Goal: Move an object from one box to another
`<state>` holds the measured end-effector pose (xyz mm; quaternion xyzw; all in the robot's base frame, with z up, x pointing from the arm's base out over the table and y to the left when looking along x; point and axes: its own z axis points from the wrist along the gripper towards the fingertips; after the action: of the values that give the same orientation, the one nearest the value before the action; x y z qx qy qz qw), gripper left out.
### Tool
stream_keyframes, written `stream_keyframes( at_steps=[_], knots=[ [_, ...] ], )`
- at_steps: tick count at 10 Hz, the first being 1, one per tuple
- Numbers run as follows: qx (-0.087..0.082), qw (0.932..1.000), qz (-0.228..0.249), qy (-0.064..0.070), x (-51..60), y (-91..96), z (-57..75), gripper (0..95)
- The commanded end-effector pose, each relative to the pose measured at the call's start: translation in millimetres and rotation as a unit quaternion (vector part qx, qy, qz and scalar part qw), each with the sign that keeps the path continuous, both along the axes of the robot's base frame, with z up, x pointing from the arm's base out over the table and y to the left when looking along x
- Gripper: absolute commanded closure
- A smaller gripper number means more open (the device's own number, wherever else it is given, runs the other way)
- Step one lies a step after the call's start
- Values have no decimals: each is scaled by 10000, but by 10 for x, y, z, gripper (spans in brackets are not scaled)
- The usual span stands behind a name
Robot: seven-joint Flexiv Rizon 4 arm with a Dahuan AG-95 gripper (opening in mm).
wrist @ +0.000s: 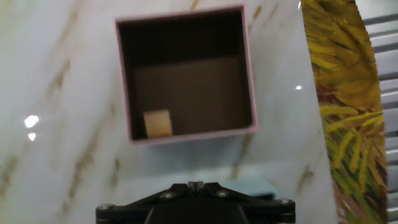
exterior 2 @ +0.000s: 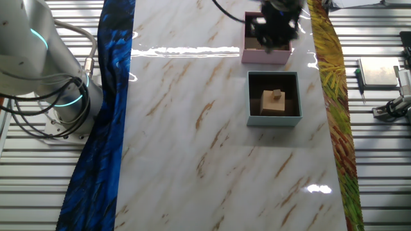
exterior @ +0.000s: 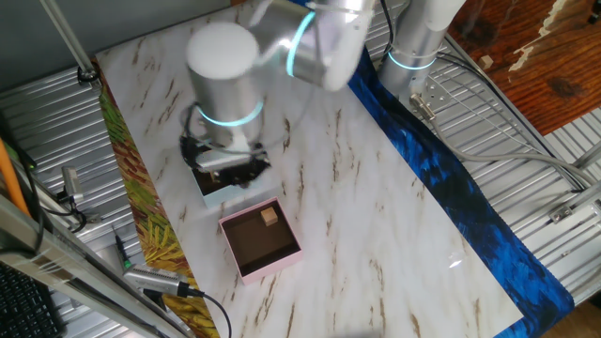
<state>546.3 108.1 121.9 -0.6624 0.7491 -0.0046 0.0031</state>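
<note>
The light-blue box (exterior 2: pixel 274 119) holds a tan wooden block (exterior 2: pixel 272 104) with a smaller cube on top of it. The pink box (exterior: pixel 268 268) beside it holds one small wooden cube (exterior: pixel 270 217), seen near its corner in the hand view as cube (wrist: pixel 158 124) inside the pink walls (wrist: pixel 186 137). My gripper (exterior: pixel 230 169) hangs above the two boxes, over their shared side. In the other fixed view the gripper (exterior 2: pixel 273 32) covers part of the pink box (exterior 2: pixel 264 56). The hand's closed dark fingers show in the hand view.
A blue patterned cloth strip (exterior 2: pixel 106 128) runs along the table on the robot base's side. A yellow leaf-patterned strip (exterior 2: pixel 331 96) runs along the opposite edge. Tools and cables (exterior: pixel 141 277) lie beyond the yellow strip. An edge of the light-blue box (wrist: pixel 252 185) shows by the fingers.
</note>
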Motion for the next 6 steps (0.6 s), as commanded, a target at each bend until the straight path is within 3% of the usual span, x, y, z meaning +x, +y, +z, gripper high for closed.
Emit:
stream_keyframes(
  at_steps=[1, 4, 6],
  knots=[
    [9, 9997, 249, -1, 108, -290, -36, 950],
    [-30, 9999, 151, -10, 95, -277, -29, 950],
    [75, 9989, -452, -38, 95, -277, -29, 950]
  ],
)
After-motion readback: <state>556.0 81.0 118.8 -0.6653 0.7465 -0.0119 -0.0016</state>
